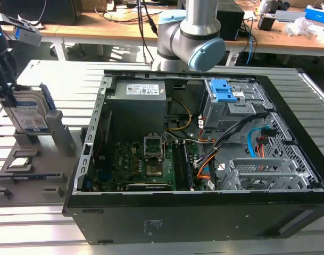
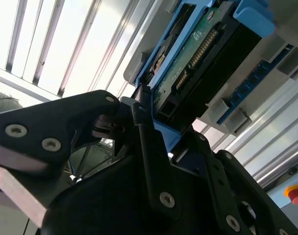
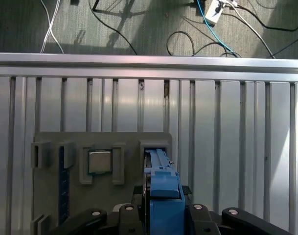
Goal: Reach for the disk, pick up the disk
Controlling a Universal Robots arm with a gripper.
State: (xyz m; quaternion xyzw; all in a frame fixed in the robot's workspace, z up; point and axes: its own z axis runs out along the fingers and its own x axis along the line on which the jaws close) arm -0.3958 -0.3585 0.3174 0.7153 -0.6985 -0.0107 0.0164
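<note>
Fingers [image 2: 144, 137] clenched on the disk [image 1: 26, 112], one against each flat face; gripper [image 3: 161, 211] straight above it; disk upright on edge at the grey holder [image 1: 55, 133], on the counter [image 1: 55, 74] at the exterior view's left, beside the open computer case [image 1: 204, 215]; long axis seemingly vertical, toward the wrist.

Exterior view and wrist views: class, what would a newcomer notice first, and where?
The open computer case sits in the exterior view's middle, its boards and cables bared. At that view's left, the disk stands upright in a grey holder, with the gripper at its blue-railed edge.
</note>
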